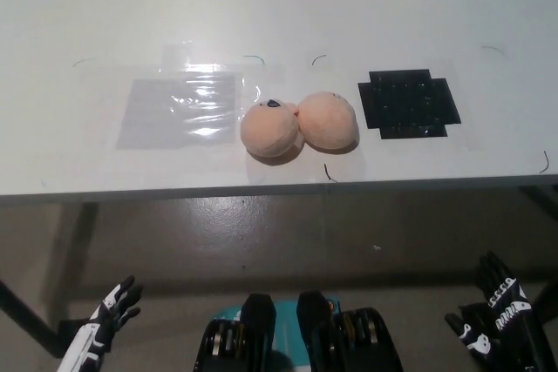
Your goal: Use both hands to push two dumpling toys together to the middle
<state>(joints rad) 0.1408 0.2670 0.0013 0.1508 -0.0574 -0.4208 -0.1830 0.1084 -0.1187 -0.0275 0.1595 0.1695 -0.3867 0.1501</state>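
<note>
- The white left hand [112,309] hangs at the lower left, below the table edge and well short of the tabletop; its fingers are spread and it holds nothing.
- The black right hand [495,311] sits at the lower right, likewise below the table edge, with its fingers apart and nothing between them.
- Both hands are well apart from the toys, one to each side of the picture's bottom.
- The white table [279,6] fills the upper half of the view; its near edge runs across the middle, with the floor [288,233] showing beneath it.
- Two dumpling toys lie on the table near its front edge, about midway across its width.
- The left dumpling toy [272,130] is round and peach-coloured, with a small dark mark on its top.
- The right dumpling toy [329,119] is the same colour and shape, and touches the left one side by side.
- One clear plastic sheet [181,111] lies flat on the table to the left of the toys, its right edge just beside the left toy.
- One black patch [408,103] with stepped corners lies flat to the right of the toys, near the right toy but not touching it.
- Several short, thin curved marks are scattered on the tabletop around these things.
</note>
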